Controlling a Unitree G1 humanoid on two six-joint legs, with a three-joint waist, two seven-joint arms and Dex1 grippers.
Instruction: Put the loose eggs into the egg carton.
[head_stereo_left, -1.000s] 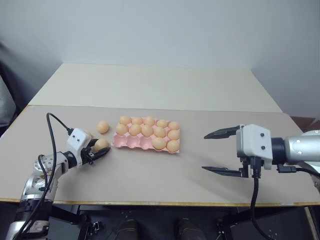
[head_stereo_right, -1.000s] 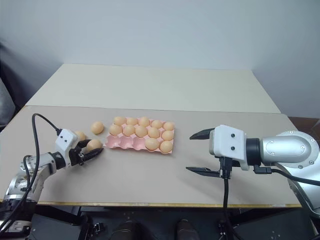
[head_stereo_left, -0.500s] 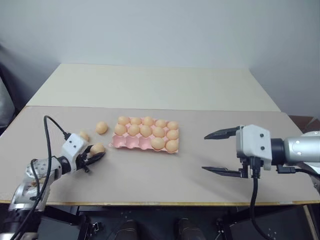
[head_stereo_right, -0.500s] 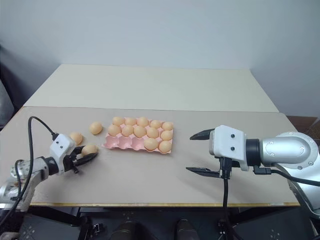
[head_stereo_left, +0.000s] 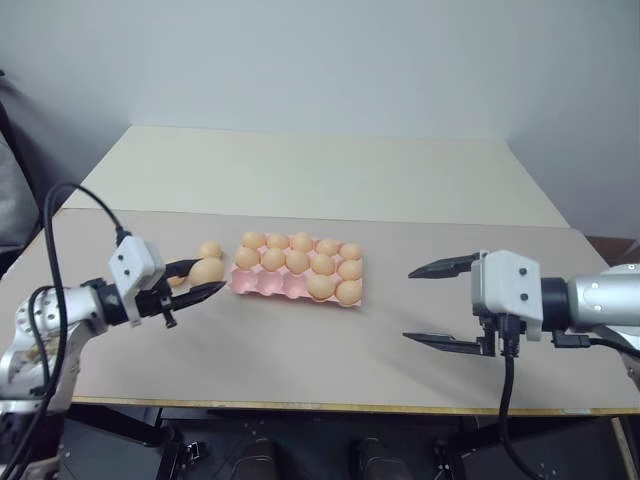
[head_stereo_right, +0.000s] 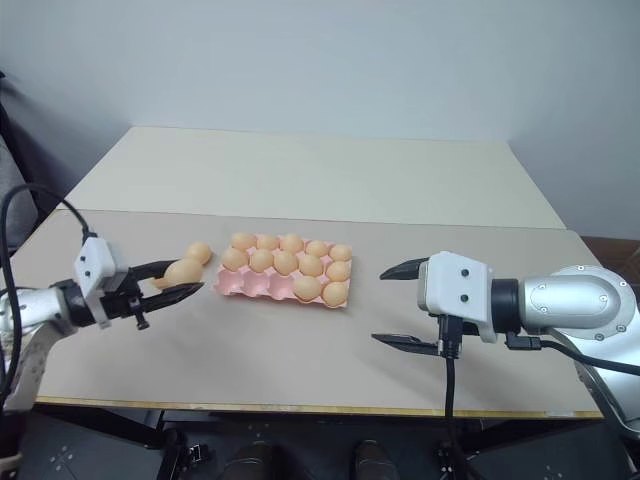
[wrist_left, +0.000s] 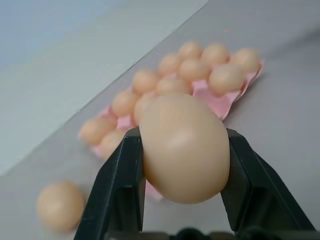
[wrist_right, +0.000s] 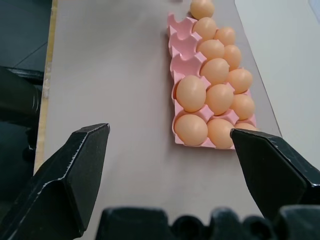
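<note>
— Grey tabletop (head_stereo_left: 300, 350), pale wall behind: the left gripper (head_stereo_left: 196, 280) pinches one egg (head_stereo_left: 207, 271) above the surface, just beside the pink egg carton (head_stereo_left: 262, 287). Another loose egg (head_stereo_left: 209, 250) lies near it.

— And the risk?

— Smooth shell, two narrow fingers: a jolt could slip it, or it could knock seated eggs. The right gripper (head_stereo_left: 445, 304) hangs spread, well apart.

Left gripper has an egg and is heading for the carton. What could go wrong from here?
The egg is pinched only at its sides by the left gripper, so it might slip. The empty cups along the carton's near edge sit beside filled ones, so lowering could knock neighbours. One loose egg lies near the approach path.
</note>
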